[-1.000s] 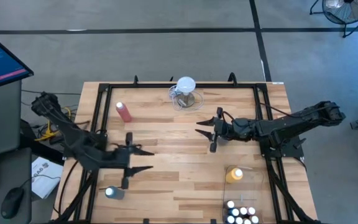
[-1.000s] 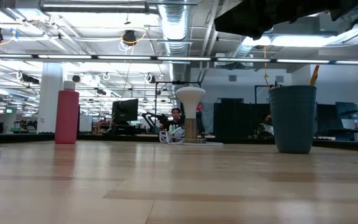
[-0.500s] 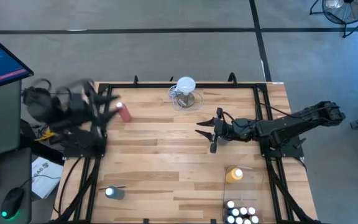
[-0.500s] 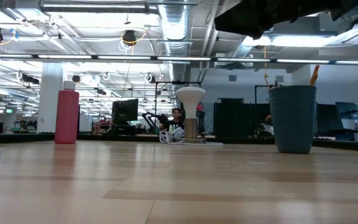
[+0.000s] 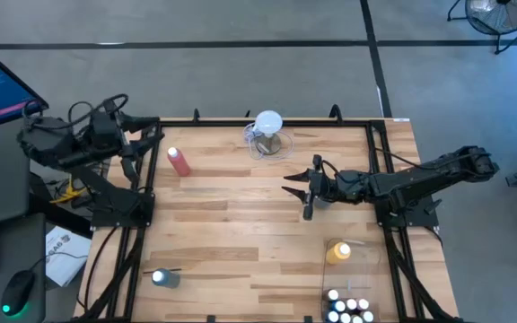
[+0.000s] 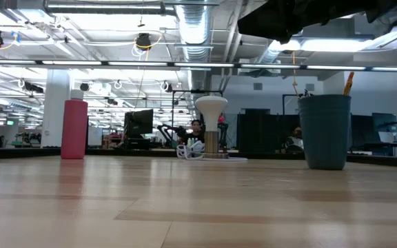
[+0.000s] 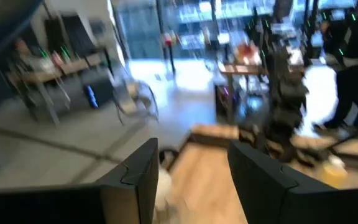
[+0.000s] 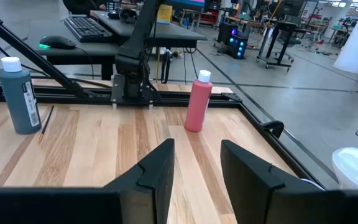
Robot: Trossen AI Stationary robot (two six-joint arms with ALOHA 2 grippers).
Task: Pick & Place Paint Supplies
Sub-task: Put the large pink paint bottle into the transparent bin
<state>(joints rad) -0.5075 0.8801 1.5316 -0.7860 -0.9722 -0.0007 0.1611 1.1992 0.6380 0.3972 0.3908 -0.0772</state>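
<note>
A pink-red squeeze bottle (image 5: 179,161) stands upright at the table's far left. A blue squeeze bottle (image 5: 162,278) stands near the front left with a thin dark paintbrush (image 8: 47,122) lying beside it. A yellow bottle (image 5: 337,253) and several small white-capped bottles (image 5: 348,310) stand at the front right. My left gripper (image 5: 144,142) hangs open, high over the table's far-left corner, holding nothing. My right gripper (image 5: 290,184) is open above the table's middle, pointing toward the pink bottle (image 8: 197,103), with nothing between its fingers.
A small lamp with a white round top (image 5: 268,133) stands at the far edge's middle. A clear tray (image 5: 359,285) at the front right holds the yellow and the small bottles. A black frame (image 5: 240,124) rims the table. A dark teal cup (image 6: 324,131) shows in the low view.
My left gripper has risen from well above the table's front-left part and swung back toward the far-left corner, tipping up to point level. It carries nothing. The bottles and the right arm have stayed put.
</note>
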